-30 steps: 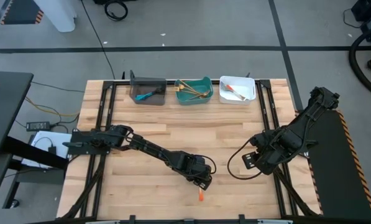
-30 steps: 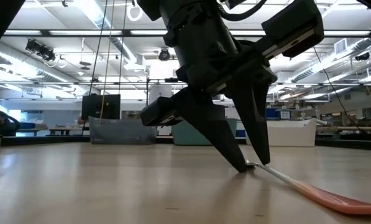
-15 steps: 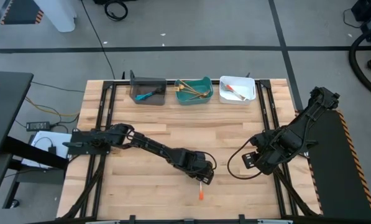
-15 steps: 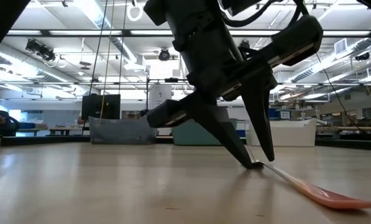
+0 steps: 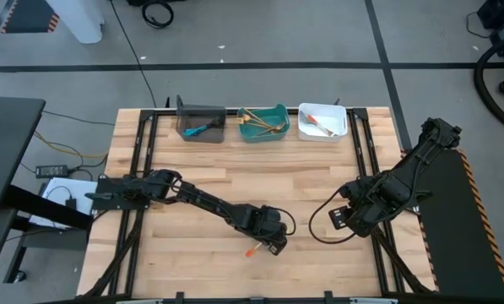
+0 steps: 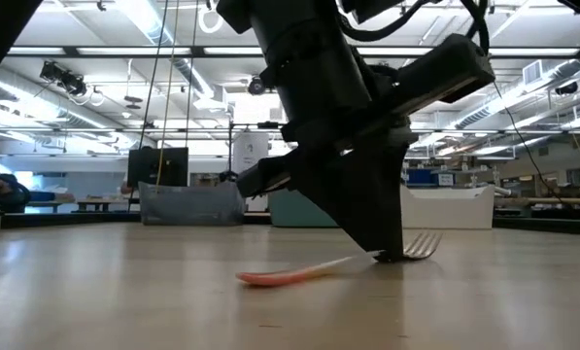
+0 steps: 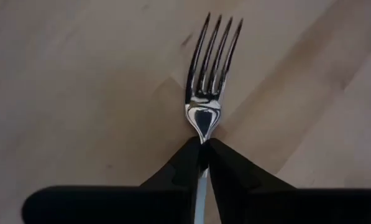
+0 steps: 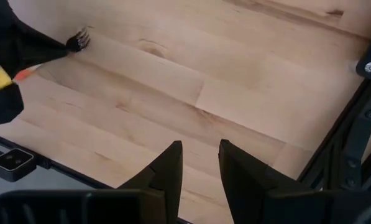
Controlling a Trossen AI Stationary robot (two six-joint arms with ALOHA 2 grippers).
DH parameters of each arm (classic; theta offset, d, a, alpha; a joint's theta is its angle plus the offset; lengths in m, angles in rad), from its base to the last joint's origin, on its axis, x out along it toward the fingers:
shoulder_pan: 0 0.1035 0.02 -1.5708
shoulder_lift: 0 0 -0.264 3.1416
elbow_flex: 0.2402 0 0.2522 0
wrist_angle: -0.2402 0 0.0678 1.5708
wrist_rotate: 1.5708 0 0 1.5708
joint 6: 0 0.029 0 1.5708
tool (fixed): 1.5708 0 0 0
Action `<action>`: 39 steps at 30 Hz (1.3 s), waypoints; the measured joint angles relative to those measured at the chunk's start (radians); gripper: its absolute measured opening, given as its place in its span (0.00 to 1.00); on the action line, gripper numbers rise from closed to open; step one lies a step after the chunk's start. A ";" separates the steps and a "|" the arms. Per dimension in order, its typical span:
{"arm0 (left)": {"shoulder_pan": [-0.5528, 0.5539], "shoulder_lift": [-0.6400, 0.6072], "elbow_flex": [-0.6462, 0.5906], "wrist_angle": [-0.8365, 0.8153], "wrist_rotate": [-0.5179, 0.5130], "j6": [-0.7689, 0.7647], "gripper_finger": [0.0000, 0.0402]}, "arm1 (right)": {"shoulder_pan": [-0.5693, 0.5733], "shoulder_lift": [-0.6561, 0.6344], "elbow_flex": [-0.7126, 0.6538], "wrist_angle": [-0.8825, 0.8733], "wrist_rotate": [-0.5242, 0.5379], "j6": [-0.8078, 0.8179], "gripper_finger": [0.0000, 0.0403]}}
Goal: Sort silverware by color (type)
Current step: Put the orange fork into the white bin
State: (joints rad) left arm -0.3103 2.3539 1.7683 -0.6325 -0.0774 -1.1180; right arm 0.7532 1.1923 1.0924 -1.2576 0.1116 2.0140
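An orange-handled fork (image 5: 253, 250) lies near the table's near edge, about the middle. Its metal tines (image 6: 421, 245) point toward the right and its handle (image 6: 290, 276) toward the left. My left gripper (image 5: 274, 245) is down at the table, shut on this fork. My right gripper (image 8: 201, 165) waits open over the right part of the table (image 5: 346, 218), touching nothing. More silverware sits in three bins at the far edge: blue in the dark bin (image 5: 201, 121), tan in the teal bin (image 5: 262, 122), orange in the white bin (image 5: 322, 121). My left gripper pinches the fork's metal neck (image 7: 202, 138), just behind the tines, between its two fingertips (image 6: 387, 255). The fingers come from above, slanting down. The tines (image 7: 213, 43) stick out past the fingertips, a little off the wood. The orange handle's end (image 6: 260, 279) rests on the table.
The three bins stand in a row along the far edge. Bare wood (image 5: 235, 169) lies between them and the fork. Black frame rails (image 5: 365, 143) run along the table's left and right sides. A cable (image 5: 319, 224) loops by my right arm.
My left gripper has turned about at the spot and shut on the fork's neck. The fork has swung around on the table: its orange handle, which pointed toward the near edge, now points toward the left. The neck is now between the fingertips.
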 joint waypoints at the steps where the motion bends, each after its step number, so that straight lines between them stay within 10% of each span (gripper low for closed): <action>1: 0.000 0.000 0.000 -0.008 -0.005 0.045 0.11 | 0.000 0.000 0.000 0.000 0.000 -0.001 0.28; 19: 0.051 -0.015 0.005 -0.045 0.080 0.656 0.03 | 0.000 0.000 0.000 0.001 0.119 -0.040 0.28; 39: 0.279 -0.340 0.018 -0.010 -0.028 0.744 0.03 | 0.049 -0.020 0.000 0.359 0.435 -0.503 0.28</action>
State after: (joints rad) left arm -0.0311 2.0139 1.7863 -0.6421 -0.1055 -0.3741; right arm 0.8026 1.1728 1.0924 -0.8982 0.5468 1.5113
